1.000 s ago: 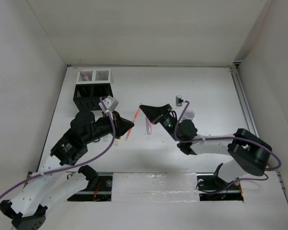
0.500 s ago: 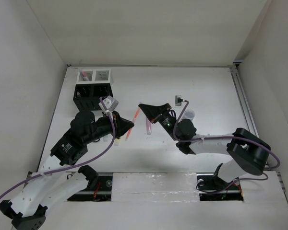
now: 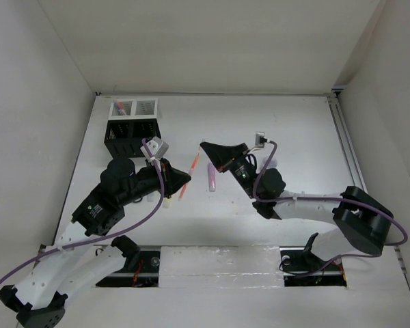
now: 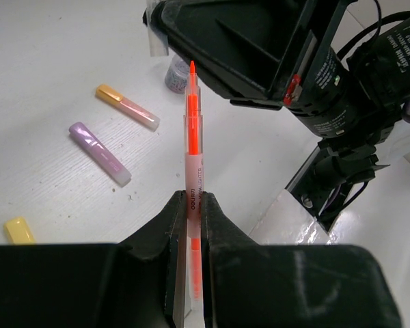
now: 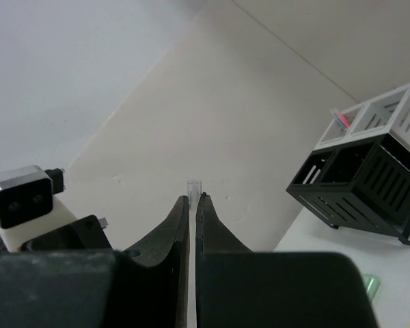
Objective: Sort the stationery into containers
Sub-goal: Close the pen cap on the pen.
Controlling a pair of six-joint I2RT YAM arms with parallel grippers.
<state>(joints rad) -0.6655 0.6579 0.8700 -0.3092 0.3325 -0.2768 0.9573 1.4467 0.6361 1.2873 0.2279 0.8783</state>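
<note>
My left gripper [image 4: 193,198] is shut on a thin orange pen [image 4: 192,137], whose bare tip points toward the right gripper's black body [image 4: 246,41]. From above, the left gripper [image 3: 183,179] holds the orange pen [image 3: 191,171] just left of the right gripper [image 3: 205,145]. My right gripper [image 5: 193,198] is shut on a small clear pen cap [image 5: 193,186] that pokes out past its tips. The black container [image 3: 132,139] and the white container [image 3: 134,108] stand at the far left. A pink-red pen [image 3: 120,107] stands in the white one.
On the table lie an orange marker [image 4: 128,106], a purple marker [image 4: 99,152], a yellow piece [image 4: 18,229] and a small round greyish piece [image 4: 176,72]. A green marker [image 5: 370,285] lies near the black container [image 5: 359,184]. The purple marker [image 3: 210,179] lies below the right gripper.
The right arm's wrist has shifted slightly up and to the right, and its gripper tip has moved a little farther from me. The left arm and the orange pen have not moved.
</note>
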